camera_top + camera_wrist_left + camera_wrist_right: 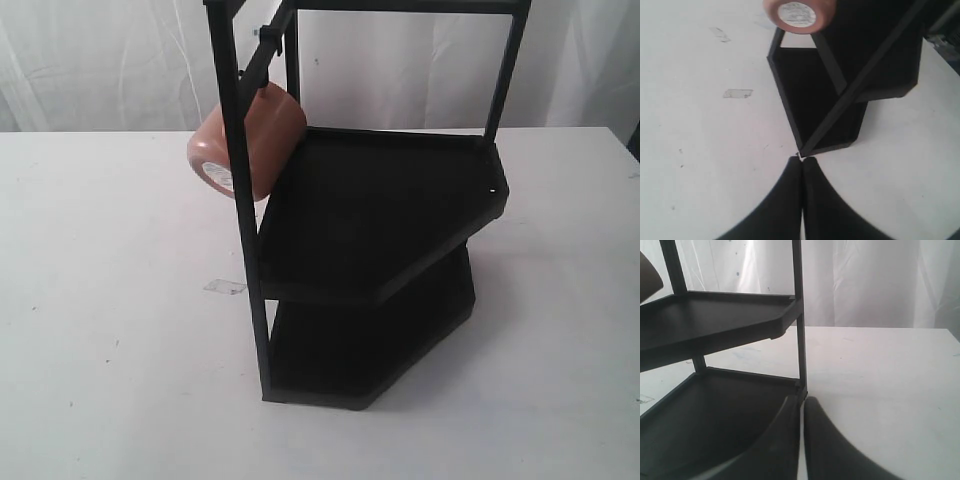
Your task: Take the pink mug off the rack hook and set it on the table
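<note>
The pink mug [250, 140] hangs by its handle from the rack hook [268, 40] on the upper bar of the black rack [380, 200], its pale labelled base turned outward. The left wrist view shows that base [797, 14] high above the rack's lower corner. My left gripper [802, 160] is shut and empty over the white table [100, 300], well short of the mug. My right gripper [802, 401] is shut and empty beside the rack's post [800, 340]. Neither arm appears in the exterior view.
The rack has two dark shelves, upper shelf [390, 205] and lower shelf [370, 350], and stands mid-table. A small clear scrap [224, 287] lies on the table left of the rack. A white curtain [100, 60] hangs behind.
</note>
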{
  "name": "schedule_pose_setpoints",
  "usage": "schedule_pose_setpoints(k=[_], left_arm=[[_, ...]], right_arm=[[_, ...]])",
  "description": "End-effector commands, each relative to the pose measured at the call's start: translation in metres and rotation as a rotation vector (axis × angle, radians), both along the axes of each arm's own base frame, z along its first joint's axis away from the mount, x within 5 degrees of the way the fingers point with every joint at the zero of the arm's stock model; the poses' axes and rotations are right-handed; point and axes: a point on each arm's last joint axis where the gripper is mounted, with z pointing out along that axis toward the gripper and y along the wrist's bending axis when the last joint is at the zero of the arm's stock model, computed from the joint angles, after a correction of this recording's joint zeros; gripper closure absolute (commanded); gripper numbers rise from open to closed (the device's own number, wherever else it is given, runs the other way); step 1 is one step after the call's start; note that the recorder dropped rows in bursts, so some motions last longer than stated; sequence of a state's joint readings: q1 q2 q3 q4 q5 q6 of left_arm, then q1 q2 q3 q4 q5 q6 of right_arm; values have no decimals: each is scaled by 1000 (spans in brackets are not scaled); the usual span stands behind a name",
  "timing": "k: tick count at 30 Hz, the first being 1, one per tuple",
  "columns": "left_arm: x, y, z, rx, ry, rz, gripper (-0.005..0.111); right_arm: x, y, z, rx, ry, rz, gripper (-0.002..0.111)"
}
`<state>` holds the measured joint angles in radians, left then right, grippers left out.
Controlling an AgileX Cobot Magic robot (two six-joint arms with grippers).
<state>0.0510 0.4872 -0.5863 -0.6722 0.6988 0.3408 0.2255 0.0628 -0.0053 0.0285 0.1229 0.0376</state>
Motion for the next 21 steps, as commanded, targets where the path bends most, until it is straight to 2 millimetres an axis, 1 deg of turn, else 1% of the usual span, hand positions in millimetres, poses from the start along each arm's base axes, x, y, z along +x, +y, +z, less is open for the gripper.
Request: schedule_pose_setpoints(k=[1,2,5,10,12,14,19,21], left_arm=[[28,-9,7,-19,-42,-128,107],[33,-10,10,-13,-62,-141,106],[51,-11,15,3,-89,-171,95],[81,-16,17,-52,-110,-215,56],[91,-18,18,-83,-150,-240,45],[100,-20,19,-101,-206,-265,42],[113,-24,20,-156,-292,-306,42],[115,-24,19,-143,-318,-317,42]], right_arm=[[0,0,-1,6,0,-9,105],[0,0,-1,6,0,-9,105],[0,0,-1,6,0,-9,105],[0,0,-1,6,0,-9,105],[0,0,-1,6,0,-9,105],[0,0,-1,6,0,-9,105],[0,0,-1,6,0,-9,105],[0,0,-1,6,0,-9,105]])
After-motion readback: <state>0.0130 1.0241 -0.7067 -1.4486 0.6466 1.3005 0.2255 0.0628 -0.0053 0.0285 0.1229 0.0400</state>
